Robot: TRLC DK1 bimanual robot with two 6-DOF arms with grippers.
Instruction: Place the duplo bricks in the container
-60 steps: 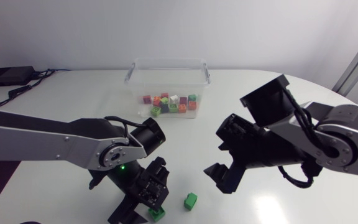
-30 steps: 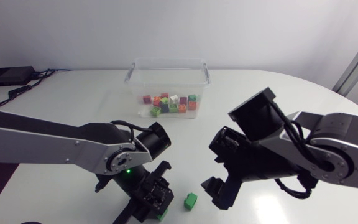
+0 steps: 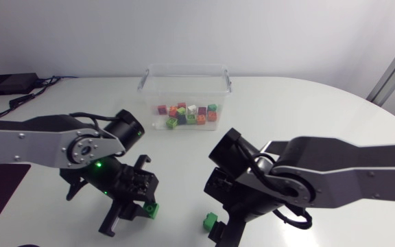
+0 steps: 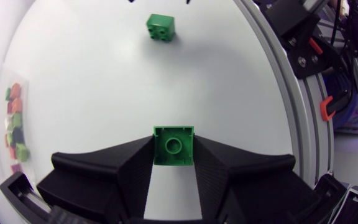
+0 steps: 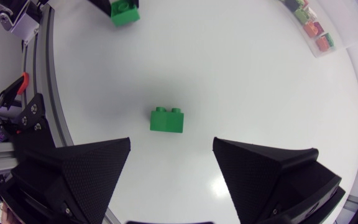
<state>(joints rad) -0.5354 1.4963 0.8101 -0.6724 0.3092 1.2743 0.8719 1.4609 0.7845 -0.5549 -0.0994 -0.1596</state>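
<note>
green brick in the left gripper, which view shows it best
Left wrist view: the held green brick sits close, clamped between both fingers, hollow underside visible. Head view shows it only small; right wrist view shows it far ahead, partly cut off.

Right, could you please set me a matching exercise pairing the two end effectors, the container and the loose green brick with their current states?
1. left end effector
2. right end effector
3. clear container
4. loose green duplo brick

A. lying on the table
B. shut on a second green brick
C. open, holding nothing
D. holds many coloured bricks

Pairs: 1-B, 2-C, 3-D, 4-A
</note>
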